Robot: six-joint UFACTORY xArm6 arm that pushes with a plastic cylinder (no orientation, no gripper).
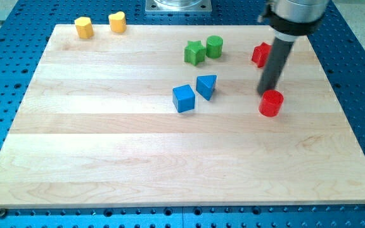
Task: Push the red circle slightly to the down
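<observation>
Eight blocks sit on the wooden board (106,164). My tip (264,94) rests just above the red circle (271,103), at its upper-left edge, near the view's right; I carry no jaws, only a straight dark rod holding nothing. Behind the rod, another red block (259,54) is partly hidden. A green star (194,52) and green cylinder (215,47) lie together left of it, a blue cube (184,99) and blue triangle (206,86) mid-board, and two yellow blocks (84,28) (117,22) top left.

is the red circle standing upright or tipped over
Upright: the red circle sits flat on the wooden board, its round top face showing. My tip is just above its upper-left edge.
</observation>
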